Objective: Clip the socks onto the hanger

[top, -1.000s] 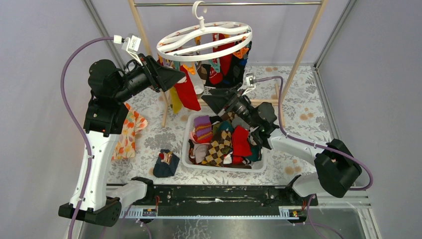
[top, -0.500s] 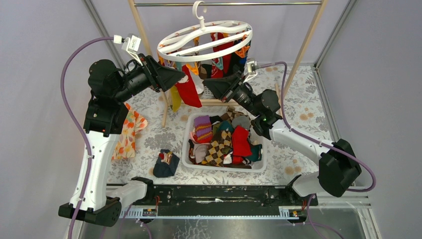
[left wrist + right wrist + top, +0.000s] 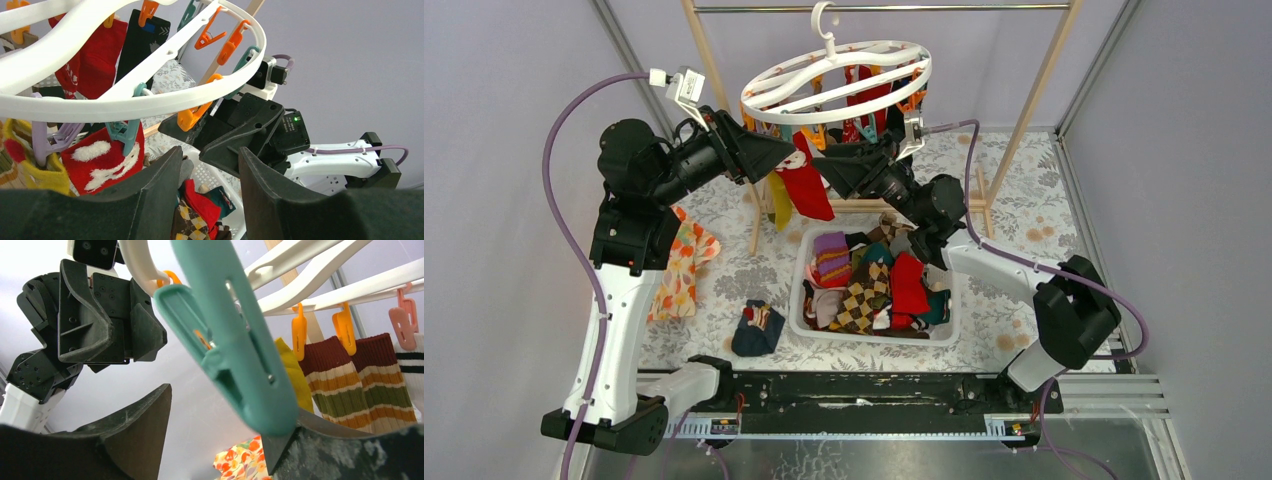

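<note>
1. The hanger (image 3: 125, 102) hangs by its top hook from the metal rod (image 3: 924, 8), above and just beyond the far rim of the white basket (image 3: 864, 335). Its oval ring lies nearly flat. The long axis runs left to right along the basket's width, and the left end dips a little. The hook points up and the clips dangle down.
2. A red sock (image 3: 804, 190) and a yellow sock (image 3: 776, 205) hang clipped under the ring's left end, beyond the basket's far left corner. More hang behind them. Loose socks (image 3: 874, 285) fill the basket in a heap. One dark sock (image 3: 757, 328) lies on the table (image 3: 1024, 200) just left of the basket.
3. The left arm stands tall, well to the left of the basket, with its elbow high and its forearm about level, reaching right. The left gripper (image 3: 206, 152) points right, beyond the basket's far left corner and close to the red sock. Its fingers are spread apart and hold nothing.
4. The right arm climbs from the basket's right side over its far right corner, stretched leftwards. The right gripper (image 3: 217, 415) points left and slightly up above the basket's far rim, beneath the ring. Its jaws are apart. A teal clip (image 3: 235, 340) hangs in the gap, its lower end against one finger and the other finger well clear of it.
5. The two grippers face each other tip to tip, near but not touching.
</note>
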`<action>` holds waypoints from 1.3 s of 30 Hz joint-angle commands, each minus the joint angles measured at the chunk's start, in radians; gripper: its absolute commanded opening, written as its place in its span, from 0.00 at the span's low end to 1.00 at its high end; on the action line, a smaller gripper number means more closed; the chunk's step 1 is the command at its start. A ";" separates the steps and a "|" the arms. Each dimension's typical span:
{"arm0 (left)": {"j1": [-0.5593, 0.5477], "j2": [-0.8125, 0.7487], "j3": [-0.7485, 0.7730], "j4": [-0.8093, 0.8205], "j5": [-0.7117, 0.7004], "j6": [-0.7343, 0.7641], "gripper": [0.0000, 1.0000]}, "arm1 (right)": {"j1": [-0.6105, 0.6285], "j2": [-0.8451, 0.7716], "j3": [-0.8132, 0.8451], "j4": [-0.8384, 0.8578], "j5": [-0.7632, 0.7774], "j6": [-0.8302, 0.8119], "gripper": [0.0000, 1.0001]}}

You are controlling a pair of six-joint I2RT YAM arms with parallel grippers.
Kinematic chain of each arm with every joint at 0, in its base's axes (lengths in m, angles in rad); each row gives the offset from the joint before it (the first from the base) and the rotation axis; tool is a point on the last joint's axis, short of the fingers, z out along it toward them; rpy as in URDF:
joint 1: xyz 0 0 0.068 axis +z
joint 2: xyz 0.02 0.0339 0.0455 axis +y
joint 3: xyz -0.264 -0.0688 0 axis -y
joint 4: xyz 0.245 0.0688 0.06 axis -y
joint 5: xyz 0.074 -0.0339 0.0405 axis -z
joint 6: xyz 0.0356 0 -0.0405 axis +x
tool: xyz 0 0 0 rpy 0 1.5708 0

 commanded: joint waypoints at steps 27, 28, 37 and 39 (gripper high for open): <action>-0.002 -0.004 0.044 -0.011 -0.007 0.035 0.50 | -0.020 0.128 0.108 0.330 0.039 0.205 0.48; -0.002 -0.004 0.045 -0.011 -0.008 0.036 0.50 | -0.021 0.130 0.110 0.328 0.040 0.205 0.46; -0.002 -0.008 0.043 -0.013 -0.021 0.038 0.50 | -0.004 0.137 0.116 0.304 0.038 0.187 0.25; -0.002 -0.010 0.038 -0.014 -0.032 0.039 0.50 | 0.002 0.121 0.096 0.292 0.060 0.162 0.15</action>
